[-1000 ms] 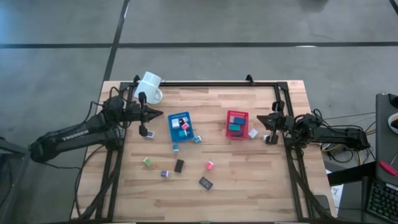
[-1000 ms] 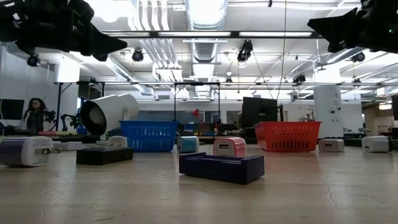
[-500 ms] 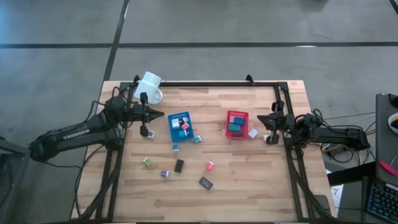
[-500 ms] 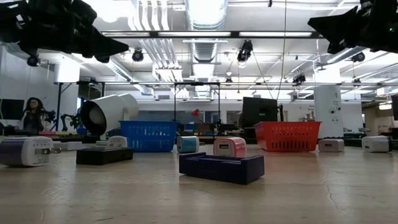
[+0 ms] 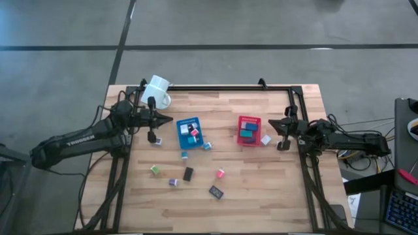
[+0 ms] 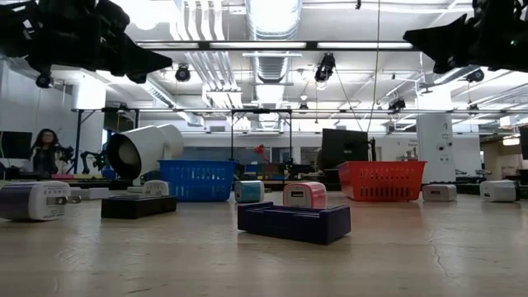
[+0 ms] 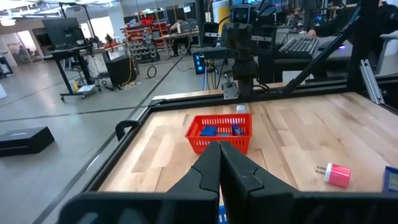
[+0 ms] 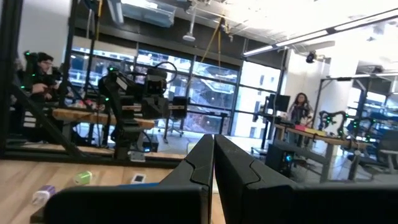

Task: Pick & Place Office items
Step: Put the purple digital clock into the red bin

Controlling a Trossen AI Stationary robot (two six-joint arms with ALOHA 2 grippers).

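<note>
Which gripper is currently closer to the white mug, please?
The left. The left gripper sits just in front of the white mug at the table's left side, while the right gripper is far across the table, beyond the red basket.

We see open bench (image 5: 261, 189) from 4 to 6 o'clock. Toward the middle, the blue tray (image 5: 189, 130), red tray (image 5: 249, 130) and scattered office items (image 5: 188, 173) crowd any low pass; the mug (image 5: 157, 91) blocks 11 o'clock.

Bright, even overhead light; ceiling-lamp glare; soft, faint shadows.
</note>
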